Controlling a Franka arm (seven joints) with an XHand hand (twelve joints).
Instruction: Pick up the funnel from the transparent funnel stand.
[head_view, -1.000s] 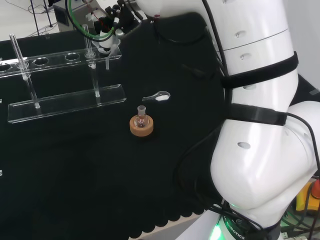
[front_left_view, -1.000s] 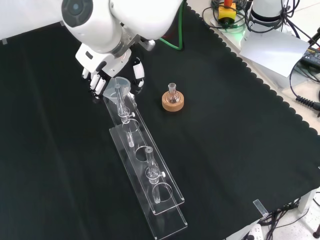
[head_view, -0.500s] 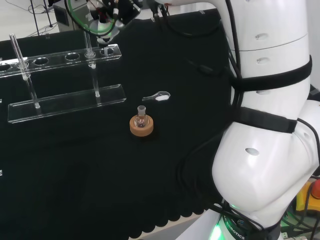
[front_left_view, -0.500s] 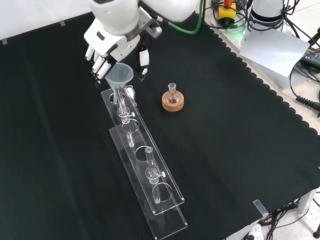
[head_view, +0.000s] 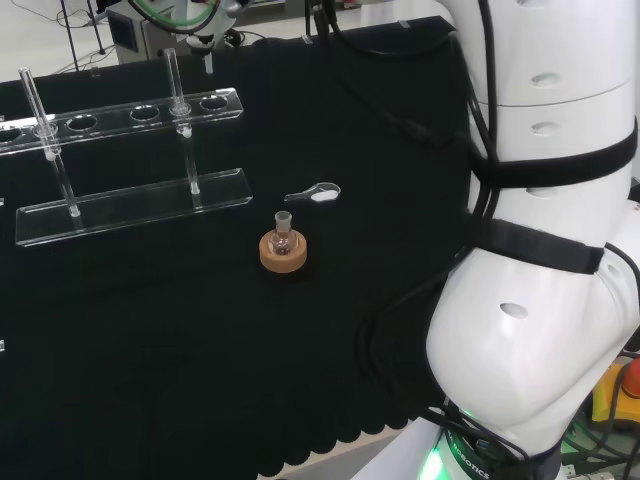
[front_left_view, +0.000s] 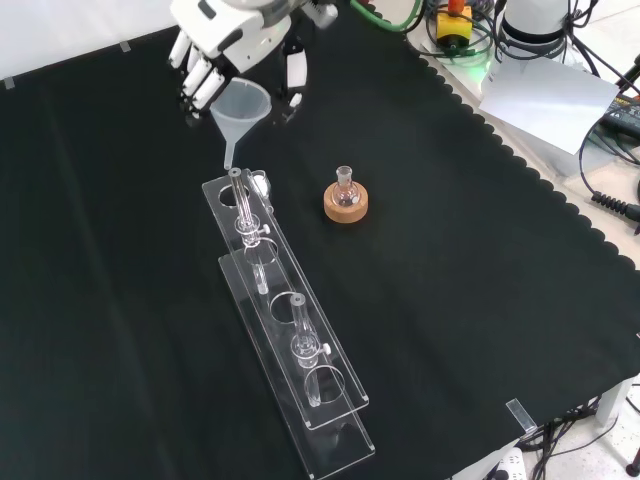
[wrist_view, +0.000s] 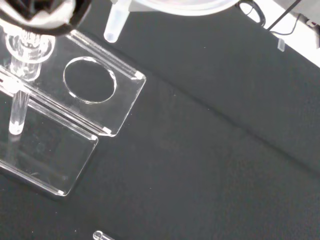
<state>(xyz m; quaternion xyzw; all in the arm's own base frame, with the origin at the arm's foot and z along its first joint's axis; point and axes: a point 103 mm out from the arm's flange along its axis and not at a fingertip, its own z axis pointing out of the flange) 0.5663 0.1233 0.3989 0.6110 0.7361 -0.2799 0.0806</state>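
**Funnel held clear above the transparent funnel stand**

Funnel (front_left_view: 240, 105) seen in the front view gripped at its wide cone by the hand (front_left_view: 225, 45), fingers (front_left_view: 200, 78) curled round one side of the cone and thumb (front_left_view: 294, 75) on the other. Spout pointing down, tip just above the far end of the transparent funnel stand (front_left_view: 285, 320) and apart from it. Far-end hole of the stand's upper shelf (front_left_view: 228, 192) standing open beneath the spout.

Stand made up of two clear plates, an upper shelf with a row of holes and a lower base, joined by upright clear rods (front_left_view: 243, 205). Laid lengthwise on the black cloth (front_left_view: 480, 300), running from below the hand toward the front view's lower edge.

Small round-bottom flask (front_left_view: 345, 187) upright on a cork ring (front_left_view: 346, 205), to the right of the stand's far end in the front view, well apart from the funnel. In the head view, the same flask (head_view: 283, 232) on its cork ring (head_view: 283, 252) nearer the camera than the stand (head_view: 130, 205), with a small clear spoon-like piece (head_view: 314, 194) lying just beyond it, between the flask and the stand's right end.

Wrist view: white spout of the funnel (wrist_view: 116, 25) off the stand's end hole (wrist_view: 90, 80), no contact between them.
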